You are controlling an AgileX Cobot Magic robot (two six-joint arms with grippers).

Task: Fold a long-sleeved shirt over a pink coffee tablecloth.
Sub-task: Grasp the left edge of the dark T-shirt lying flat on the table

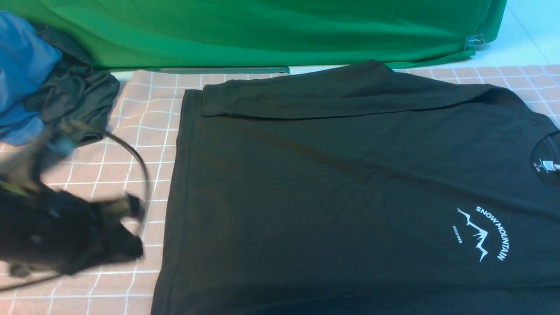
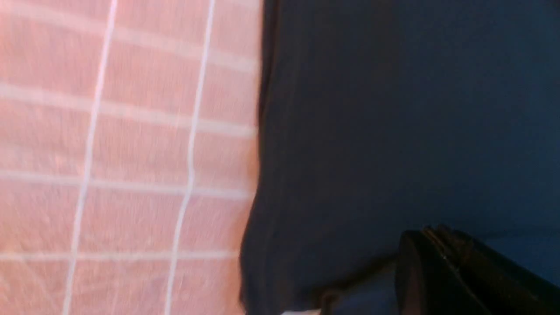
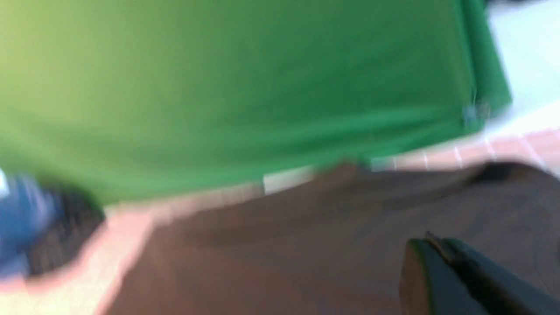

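Observation:
The black long-sleeved shirt lies flat on the pink coffee tablecloth, neck to the right, with its white peak print facing up. One sleeve is folded across its far edge. My left gripper, blurred, is over the cloth just left of the shirt's hem. In the left wrist view this gripper is shut, with nothing seen between its fingers, above the shirt near its edge. My right gripper is shut and empty over the shirt; it is out of the front view.
A blue garment and a dark grey garment are heaped at the far left. A green cloth hangs along the back, held by a clip at its right corner. A cable loops above the left arm.

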